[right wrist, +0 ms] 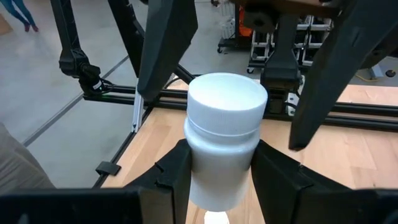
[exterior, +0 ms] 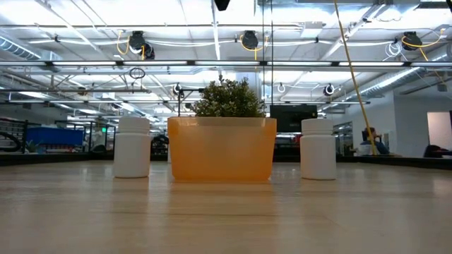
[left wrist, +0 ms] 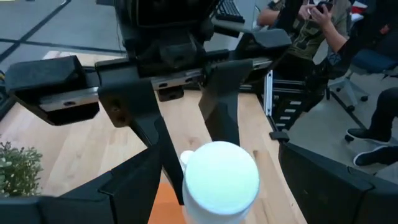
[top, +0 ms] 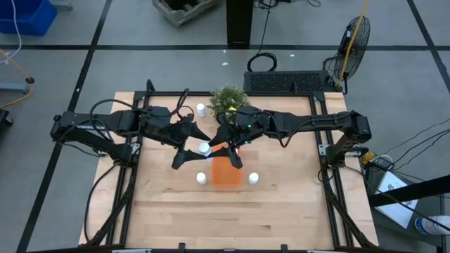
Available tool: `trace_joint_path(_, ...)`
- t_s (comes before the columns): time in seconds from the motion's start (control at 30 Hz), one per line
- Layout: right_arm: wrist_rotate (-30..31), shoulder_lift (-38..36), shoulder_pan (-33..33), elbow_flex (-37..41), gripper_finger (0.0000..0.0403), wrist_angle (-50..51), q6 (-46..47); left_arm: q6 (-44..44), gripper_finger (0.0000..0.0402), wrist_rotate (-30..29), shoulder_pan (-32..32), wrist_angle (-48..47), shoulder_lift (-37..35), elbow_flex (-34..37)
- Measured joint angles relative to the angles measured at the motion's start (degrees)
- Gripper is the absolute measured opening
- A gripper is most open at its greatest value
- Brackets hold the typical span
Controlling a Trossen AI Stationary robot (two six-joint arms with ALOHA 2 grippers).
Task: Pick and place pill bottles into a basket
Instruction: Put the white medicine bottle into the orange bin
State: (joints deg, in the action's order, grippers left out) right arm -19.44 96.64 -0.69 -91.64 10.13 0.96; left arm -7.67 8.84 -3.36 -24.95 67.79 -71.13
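My right gripper (top: 213,146) is shut on a white pill bottle (top: 204,148) above the far end of the orange tray (top: 226,174). My left gripper (top: 191,149) is open wide, one finger on either side of the same bottle (left wrist: 221,177) and apart from it. Another bottle (top: 201,178) stands on the table left of the tray. Another (top: 253,178) stands right of it. A third (top: 201,109) stands beside the potted plant (top: 228,98). In the low view the tray (exterior: 222,148) stands between two bottles (exterior: 132,147) (exterior: 318,148). My right gripper pinches the bottle's body just below the cap (right wrist: 199,158) between its two fingers (right wrist: 177,171). The fingers come from the table's right side, one on each side of the body. The bottle stands upright in the hold, over the tray.
The potted plant stands just beyond the tray's far end. A dark keyboard (top: 285,82) lies at the table's far edge. Black frame rails (top: 330,169) run along the table's left and right sides. People sit beyond the table (left wrist: 317,31). Bare wood lies near the front edge.
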Motion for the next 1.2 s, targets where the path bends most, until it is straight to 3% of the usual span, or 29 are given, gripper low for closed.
trace_joint_path(0.47,-0.1,0.0,0.0,0.0,0.0128,0.0,-0.1,-0.3,0.0314,-0.4,-0.5,-0.5,0.0,0.0)
trace_joint_path(0.87,-0.6,0.0,0.0,0.0,0.0129,0.0,-0.3,0.1,0.0161,1.7,-0.5,-0.6,0.0,0.0)
trace_joint_path(1.07,-0.3,-0.2,0.0,0.0,0.0173,0.3,-1.6,0.8,0.0161,1.5,-0.5,-0.7,-0.3,0.0)
trace_joint_path(1.2,1.8,-2.1,-0.1,0.0,0.0219,6.5,-3.6,1.7,0.0161,1.5,-0.5,-0.5,-0.4,0.0)
